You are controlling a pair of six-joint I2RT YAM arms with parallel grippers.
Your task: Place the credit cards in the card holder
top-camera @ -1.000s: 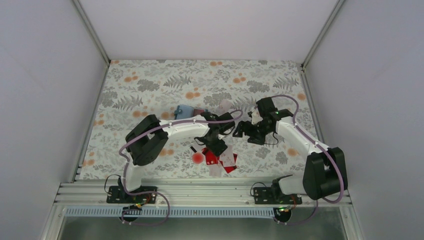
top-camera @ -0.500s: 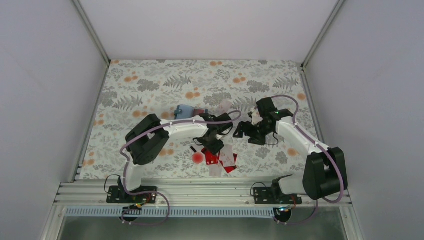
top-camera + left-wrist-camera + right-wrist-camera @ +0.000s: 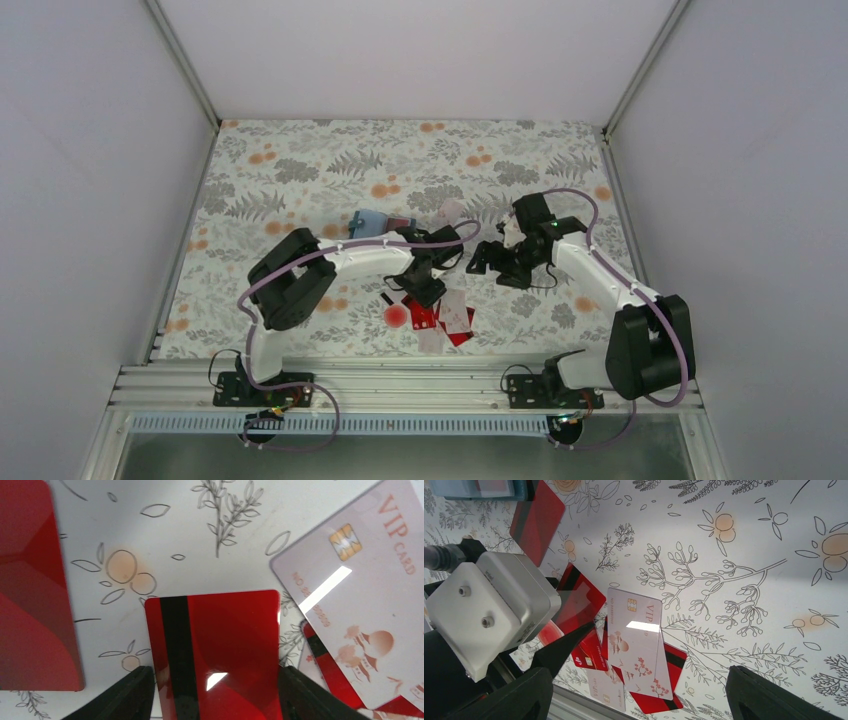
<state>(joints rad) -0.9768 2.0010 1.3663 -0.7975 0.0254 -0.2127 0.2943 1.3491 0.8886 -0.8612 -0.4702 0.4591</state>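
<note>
The teal card holder (image 3: 368,222) (image 3: 474,489) lies mid-table with a red card (image 3: 400,224) (image 3: 536,522) beside it. Several credit cards, red and pale pink, lie overlapped in a pile (image 3: 452,318) near the front edge. My left gripper (image 3: 425,290) (image 3: 215,672) points down at the pile's left side. Its fingers (image 3: 132,692) straddle both long edges of a red card with a black stripe (image 3: 225,640). A pale VIP card (image 3: 360,605) (image 3: 636,630) lies right of it. My right gripper (image 3: 487,262) (image 3: 661,650) hovers open behind and right of the pile, holding nothing.
A small round red blob (image 3: 396,315) and a tiny black piece (image 3: 387,298) lie left of the pile. Another red card (image 3: 30,605) lies left of the striped one. The metal rail (image 3: 400,385) runs just in front of the cards. White walls enclose the floral table.
My left gripper's jaws have narrowed around the striped red card, and the wrist shifted slightly left and back. The right arm has barely moved.
</note>
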